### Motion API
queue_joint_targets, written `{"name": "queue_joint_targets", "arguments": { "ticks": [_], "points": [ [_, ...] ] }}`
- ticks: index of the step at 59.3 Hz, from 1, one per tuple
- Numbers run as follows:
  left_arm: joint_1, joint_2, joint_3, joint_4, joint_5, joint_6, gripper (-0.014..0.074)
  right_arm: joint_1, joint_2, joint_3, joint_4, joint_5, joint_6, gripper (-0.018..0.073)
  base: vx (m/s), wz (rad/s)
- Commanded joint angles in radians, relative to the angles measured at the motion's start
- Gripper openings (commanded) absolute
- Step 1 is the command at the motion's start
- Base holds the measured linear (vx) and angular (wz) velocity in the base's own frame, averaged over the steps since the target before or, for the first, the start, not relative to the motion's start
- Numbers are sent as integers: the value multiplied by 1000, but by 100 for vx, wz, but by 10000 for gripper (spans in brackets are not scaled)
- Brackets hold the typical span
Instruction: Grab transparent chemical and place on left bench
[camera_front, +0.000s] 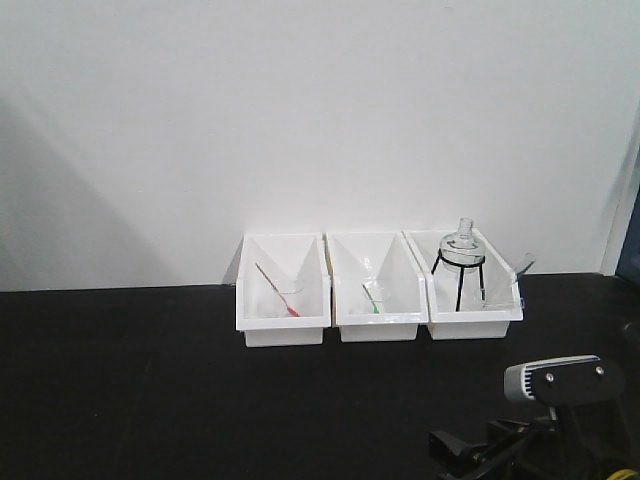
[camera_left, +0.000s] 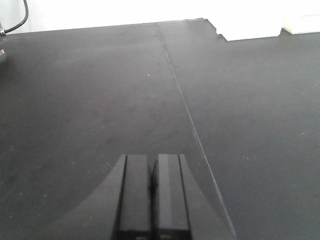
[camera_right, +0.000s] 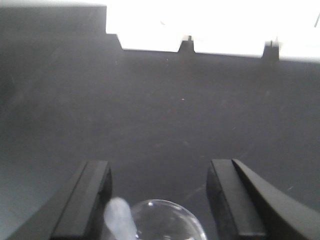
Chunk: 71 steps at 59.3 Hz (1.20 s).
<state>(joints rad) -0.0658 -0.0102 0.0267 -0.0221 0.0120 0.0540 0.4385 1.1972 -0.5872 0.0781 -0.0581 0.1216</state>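
Observation:
The transparent chemical is a clear glass beaker at the bottom edge of the right wrist view, its round rim between the fingers of my right gripper. That gripper is open: the left finger is next to a white blur on the glass, and the right finger stands apart from it. The front view shows the right gripper low over the right part of the bench, a black top against a white wall. My left gripper is shut on nothing above the bare black bench.
Three white bins stand in a row at the wall: one holds a red stick, one a green stick, one a round flask on a black tripod. A seam runs across the benchtop.

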Motion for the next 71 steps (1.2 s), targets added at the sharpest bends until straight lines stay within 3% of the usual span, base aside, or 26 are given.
{"name": "queue_joint_targets", "arguments": {
  "ticks": [1,6,16,30,39,44,53,71],
  "points": [
    [-2,-19,16,-1,-78,-8,-3,2,-25,-31,-55,-122,-56,439,0,0],
    [-2,-19,16,-1,-78,-8,-3,-2,-25,-31,-174,-115,-183,418,0,0],
    [-2,-19,16,-1,-78,-8,-3,-2,-25,-31,39,-81,-14,396,0,0],
    [-2,-19,16,-1,-78,-8,-3,-2,-47,-31,-44,-131,-168,318,0,0],
    [-2,-19,16,-1,-78,-8,-3,-2,-156,-31,-44,-118,-181,112,0,0],
    [-2,-19,16,-1,-78,-8,-3,-2,-252,-31,-48,-44,-185,-14,0,0],
    [-2,-19,16,-1,-78,-8,-3,-2,-382,-31,-68,75,-207,-9,0,0],
    [-2,-19,16,-1,-78,-8,-3,-2,-534,-31,-67,145,-203,-7,0,0]
  ]
}}
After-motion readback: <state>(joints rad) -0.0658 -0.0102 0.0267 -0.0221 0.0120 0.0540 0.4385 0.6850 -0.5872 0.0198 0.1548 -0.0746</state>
